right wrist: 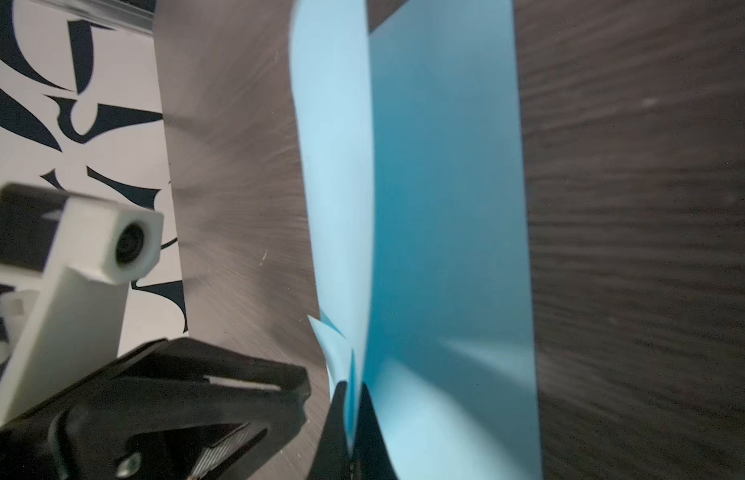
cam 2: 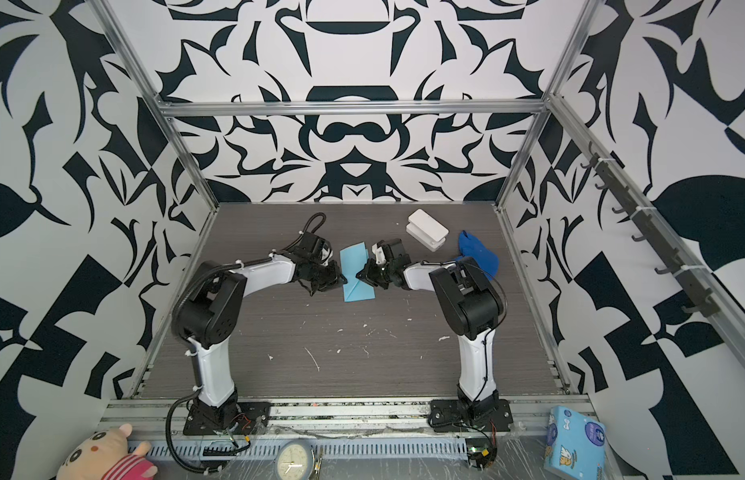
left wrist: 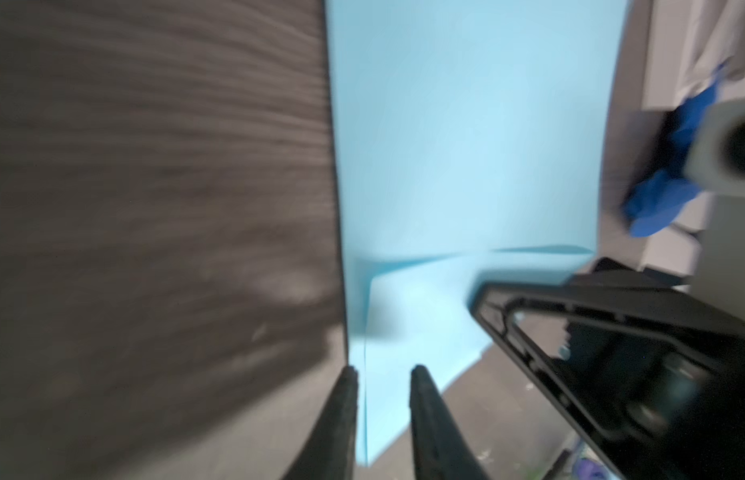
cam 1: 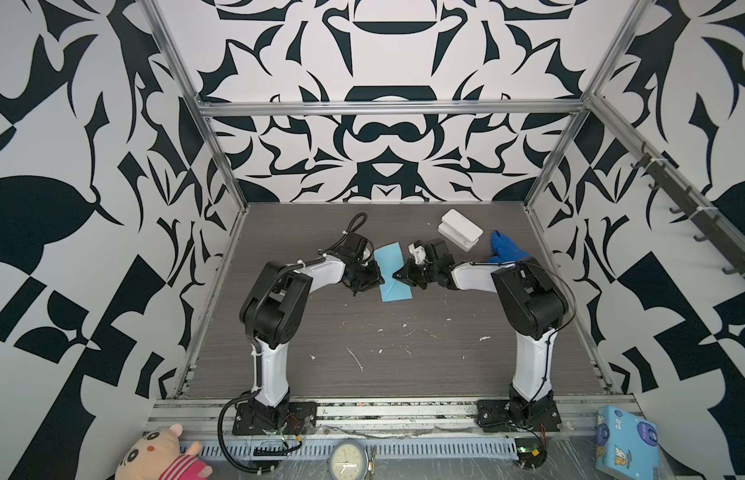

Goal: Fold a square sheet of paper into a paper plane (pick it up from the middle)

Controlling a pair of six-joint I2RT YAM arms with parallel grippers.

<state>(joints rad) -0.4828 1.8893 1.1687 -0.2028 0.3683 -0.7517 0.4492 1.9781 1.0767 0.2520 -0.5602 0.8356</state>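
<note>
Dark wood-grain table (flecked white) carries folded light-blue paper, a white case, blue cloth.

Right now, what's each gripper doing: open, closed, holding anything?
Left gripper: open, astride the paper edge, not gripping.
Right gripper: closed, pinching the paper.

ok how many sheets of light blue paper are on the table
1. The thin light-blue paper sheet lies partly folded between the left end effector and the right end effector, which is shut on its edge. A second could hide beneath.
</note>
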